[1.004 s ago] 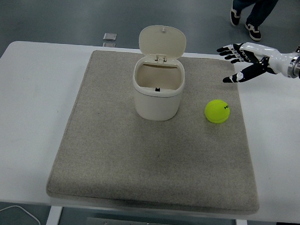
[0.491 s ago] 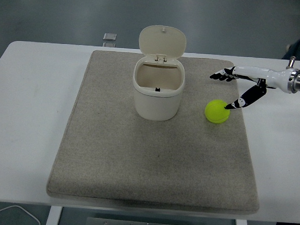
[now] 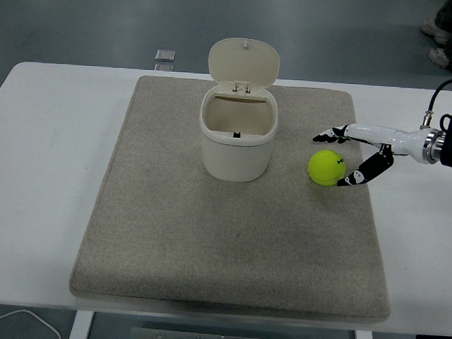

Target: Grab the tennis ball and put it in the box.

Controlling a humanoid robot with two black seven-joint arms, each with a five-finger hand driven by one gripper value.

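A yellow-green tennis ball (image 3: pixel 326 167) lies on the grey mat (image 3: pixel 230 237), to the right of a cream box (image 3: pixel 237 140) whose lid stands open at the back. My right hand (image 3: pixel 337 156) reaches in from the right edge, low over the mat. Its fingers are spread around the ball's right side, the upper fingers just above the ball and the thumb at its lower right. The fingers are not closed on the ball. My left arm is out of view.
The mat covers most of the white table (image 3: pixel 40 131). A small grey object (image 3: pixel 165 56) lies at the table's far edge. A person's shoes (image 3: pixel 445 36) show at the top right, on the floor.
My right hand has come down and left from above the mat's far right corner to the ball's right side. The ball has not moved.
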